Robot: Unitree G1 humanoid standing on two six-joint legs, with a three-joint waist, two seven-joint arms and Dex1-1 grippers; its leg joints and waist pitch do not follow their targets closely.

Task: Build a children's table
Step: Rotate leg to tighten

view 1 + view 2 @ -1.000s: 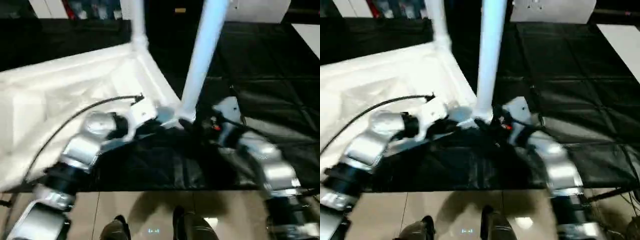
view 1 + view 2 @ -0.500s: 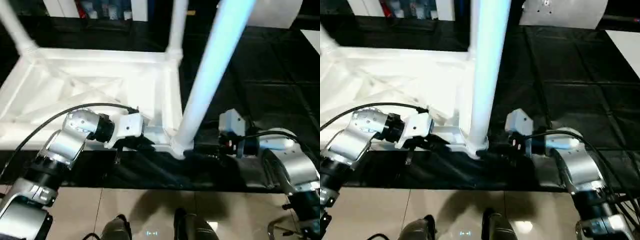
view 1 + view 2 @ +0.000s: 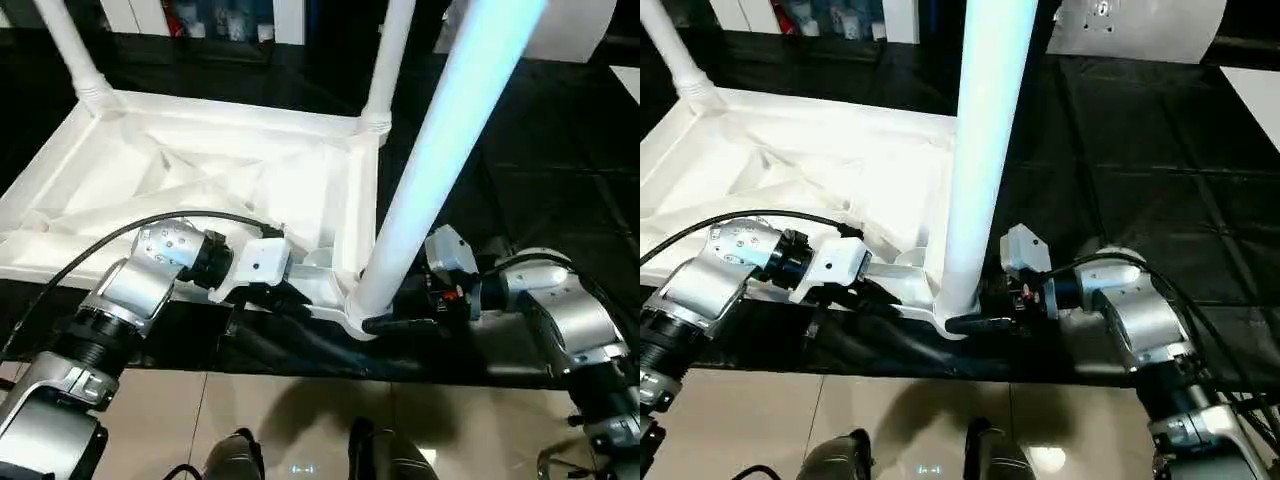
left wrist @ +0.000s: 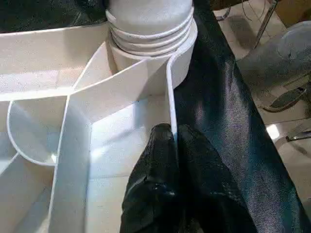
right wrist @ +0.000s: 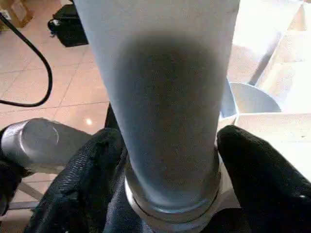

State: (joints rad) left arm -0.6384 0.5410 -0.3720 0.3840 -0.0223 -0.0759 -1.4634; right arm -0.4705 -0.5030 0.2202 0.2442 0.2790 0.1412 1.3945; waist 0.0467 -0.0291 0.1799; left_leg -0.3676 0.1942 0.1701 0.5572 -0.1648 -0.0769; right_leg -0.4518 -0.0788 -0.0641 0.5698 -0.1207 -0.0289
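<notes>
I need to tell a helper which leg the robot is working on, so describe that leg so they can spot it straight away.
Find the white tabletop lying upside down on the black mat, ribs facing up. Three legs stand in its corner sockets; look at the near corner closest to the robot. That leg is the one with the right gripper around its base, while the other two stand alone at the far corners.

Silver forearms (image 3: 125,290), black cable (image 3: 110,240), white wrist blocks, black claw fingers (image 5: 82,179)

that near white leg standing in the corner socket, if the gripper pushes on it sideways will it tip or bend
Probably stiff: the near leg looks like thick moulded plastic. Tipping seems unlikely; its base sits in the corner socket. The upturned table top looks light and might slide on the black sheet.
</notes>
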